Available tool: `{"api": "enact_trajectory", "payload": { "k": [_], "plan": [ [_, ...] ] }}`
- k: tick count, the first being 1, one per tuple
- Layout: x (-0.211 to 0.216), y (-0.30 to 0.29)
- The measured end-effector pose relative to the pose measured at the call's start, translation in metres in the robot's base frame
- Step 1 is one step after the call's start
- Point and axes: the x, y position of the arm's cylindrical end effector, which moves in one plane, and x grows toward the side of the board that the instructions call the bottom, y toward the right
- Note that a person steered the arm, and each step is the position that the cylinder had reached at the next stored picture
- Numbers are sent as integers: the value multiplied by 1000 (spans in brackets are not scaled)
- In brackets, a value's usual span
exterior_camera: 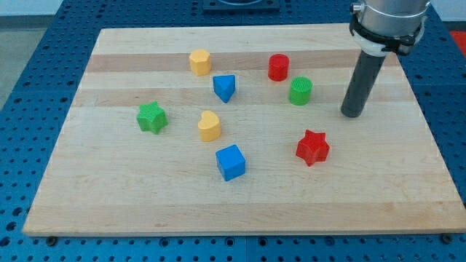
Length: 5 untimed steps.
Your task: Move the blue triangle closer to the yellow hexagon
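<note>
The blue triangle (225,87) lies in the upper middle of the wooden board (109,189). The yellow hexagon (200,62) sits just up and to the left of it, a short gap apart. My tip (352,113) rests on the board at the view's right, far to the right of the blue triangle. It is right of the green cylinder (300,91) and touches no block.
A red cylinder (278,67) is up-left of the green cylinder. A yellow heart (209,126) and a blue cube (231,161) lie below the triangle. A green star (152,117) is at the left, a red star (313,147) at the lower right.
</note>
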Motion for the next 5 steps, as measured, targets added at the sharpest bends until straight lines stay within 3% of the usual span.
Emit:
{"api": "enact_trajectory", "payload": {
  "k": [4, 5],
  "plan": [
    [10, -33],
    [10, -76]
  ]
}}
